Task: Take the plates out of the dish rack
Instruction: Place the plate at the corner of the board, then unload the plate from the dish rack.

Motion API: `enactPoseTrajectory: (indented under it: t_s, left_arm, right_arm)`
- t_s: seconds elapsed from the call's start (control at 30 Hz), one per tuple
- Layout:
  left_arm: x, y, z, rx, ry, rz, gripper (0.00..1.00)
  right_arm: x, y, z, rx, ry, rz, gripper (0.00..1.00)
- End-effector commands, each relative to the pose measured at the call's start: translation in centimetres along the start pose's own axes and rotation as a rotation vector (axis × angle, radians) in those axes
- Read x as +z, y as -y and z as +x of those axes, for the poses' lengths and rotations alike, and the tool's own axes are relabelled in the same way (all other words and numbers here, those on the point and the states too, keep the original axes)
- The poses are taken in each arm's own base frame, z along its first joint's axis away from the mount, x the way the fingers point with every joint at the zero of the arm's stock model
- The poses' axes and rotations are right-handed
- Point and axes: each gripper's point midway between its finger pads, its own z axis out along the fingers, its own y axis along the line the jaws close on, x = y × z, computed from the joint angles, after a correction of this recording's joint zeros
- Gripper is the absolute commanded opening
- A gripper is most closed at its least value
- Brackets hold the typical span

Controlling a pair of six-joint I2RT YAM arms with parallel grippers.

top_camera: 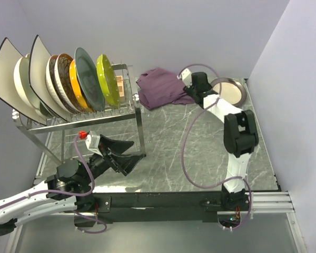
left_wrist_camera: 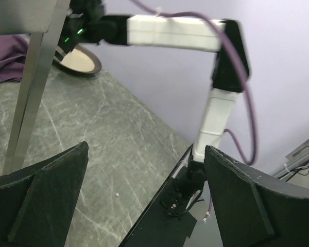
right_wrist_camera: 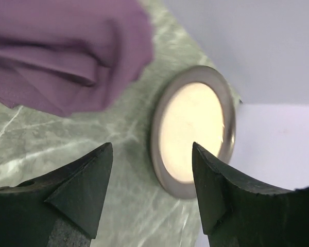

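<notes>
Right wrist view: reach step, your right gripper parted and empty over the round cream grey-rimmed plate, left gripper wide apart; next, go to the silver wire dish rack.

We are looking into a corner where a pale lilac back wall is meeting a side wall of the same colour. A table with a grey-green marbled top is filling the space between them. Soft, even light is falling on it, casting only faint shadows. A black strip is running along its near edge.
</notes>
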Motion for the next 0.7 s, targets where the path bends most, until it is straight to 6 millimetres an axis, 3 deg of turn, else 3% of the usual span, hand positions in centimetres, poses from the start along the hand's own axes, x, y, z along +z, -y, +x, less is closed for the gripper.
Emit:
enactPoseTrajectory:
  t_s: [0.0, 0.07, 0.17, 0.23, 0.3, 0.33, 0.4, 0.43, 0.5, 0.53, 0.57, 0.63, 0.67]
  left_arm:
    - [0.6, -0.3, -0.1, -0.001, -0.003, -0.036, 0.99]
    - [0.6, -0.2, -0.1, 0.001, -0.007, -0.031, 0.99]
    - [0.4, 0.1, -0.2, 0.000, -0.002, -0.014, 1.00]
    - [0.1, 0.1, -0.6, 0.003, 0.014, -0.010, 0.99]
    - [0.0, -0.4, -0.9, 0.006, 0.030, -0.029, 0.99]
    - [-0.2, -0.5, -1.1, 0.007, 0.042, -0.035, 0.99]
    - [-0.4, -0.9, -1.2, 0.015, 0.054, -0.051, 1.00]
    - [-0.5, -1.0, -1.4, 0.015, 0.065, -0.054, 1.00]
    - [-0.5, -1.3, -1.5, 0.019, 0.075, -0.063, 0.99]
    - [-0.6, -1.3, -1.6, 0.021, 0.080, -0.063, 0.99]
    - [-0.5, -1.3, -1.6, 0.022, 0.078, -0.061, 0.99]
    - [-0.5, -1.1, -1.6, 0.031, 0.076, -0.055, 0.99]
    - [-0.5, -1.1, -1.7, 0.032, 0.075, -0.056, 0.99]
  right_arm:
    - [-5.2, 6.0, -3.2, 0.293, 0.050, 0.083, 0.70]
    - [-7.0, 8.1, -4.9, 0.484, 0.077, 0.121, 0.69]
    - [-11.4, 12.2, -8.8, 0.826, 0.192, 0.151, 0.68]
    - [-16.0, 14.5, -11.1, 0.991, 0.277, 0.127, 0.67]
    - [-19.4, 13.2, -14.3, 1.134, 0.387, -0.068, 0.66]
    - [-23.0, 13.7, -15.7, 1.168, 0.470, -0.141, 0.66]
    - [-26.8, 12.2, -17.2, 1.215, 0.521, -0.284, 0.65]
    - [-30.9, 11.5, -18.5, 1.202, 0.588, -0.356, 0.65]
    - [-35.2, 9.2, -19.7, 1.138, 0.670, -0.480, 0.65]
    - [-40.0, 8.5, -20.5, 1.101, 0.773, -0.564, 0.66]
    - [-40.8, 6.5, -20.3, 1.083, 0.781, -0.642, 0.67]
    - [-45.9, 5.2, -21.1, 1.042, 0.906, -0.807, 0.68]
    - [-46.3, 4.0, -21.0, 1.037, 0.898, -0.864, 0.68]
